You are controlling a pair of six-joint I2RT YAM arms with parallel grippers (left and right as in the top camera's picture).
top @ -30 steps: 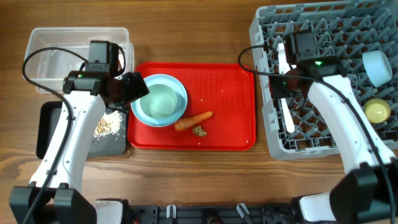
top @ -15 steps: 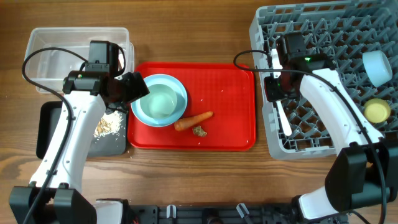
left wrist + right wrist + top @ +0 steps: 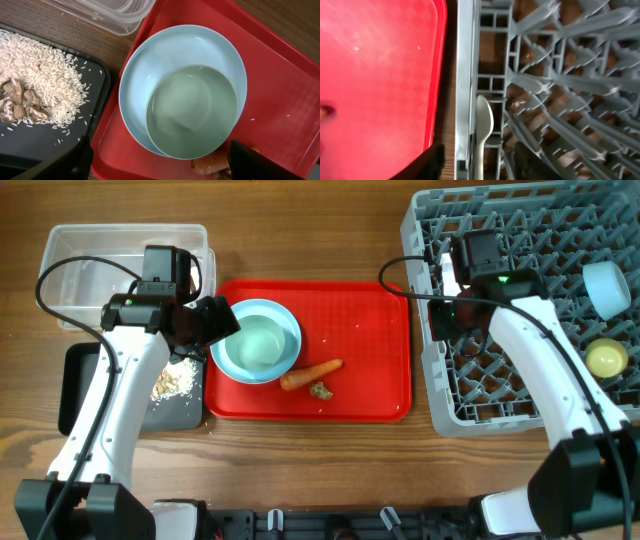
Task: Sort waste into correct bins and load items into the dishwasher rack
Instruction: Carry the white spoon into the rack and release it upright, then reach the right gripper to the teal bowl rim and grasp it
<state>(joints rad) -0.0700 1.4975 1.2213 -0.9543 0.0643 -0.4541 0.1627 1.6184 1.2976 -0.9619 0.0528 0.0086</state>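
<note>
Tub (image 3: 125, 270) of clear plastic sits at the far left of the worktop (image 3: 300, 230), with the black tray (image 3: 72, 395) just in front of it; overhead, the rice crumbs (image 3: 174, 380) on that tray are a pale smear, while the left wrist view shows separate grains and a few brown lumps (image 3: 15, 102) among them; left tool (image 3: 222, 320) hangs released, fingers wide, above the light-blue dish (image 3: 258, 340) at the left end of the red tray (image 3: 370, 300); both the wrist and overhead views make plain that a mint bowl (image 3: 192, 112) nests inside the dish; carrot (image 3: 312, 373) and brown scrap (image 3: 321, 390) lie just beside the dish; right tool (image 3: 479, 150) hovers released at the left wall of the grey rack (image 3: 530, 220); its wrist view shows the white spoon (image 3: 484, 117) lying inside that wall between the parted fingers, touching neither, whereas overhead the arm hides it; overhead alone shows a pale blue bowl (image 3: 606, 288) and yellow cup (image 3: 606, 358) at the rack's right edge.
</note>
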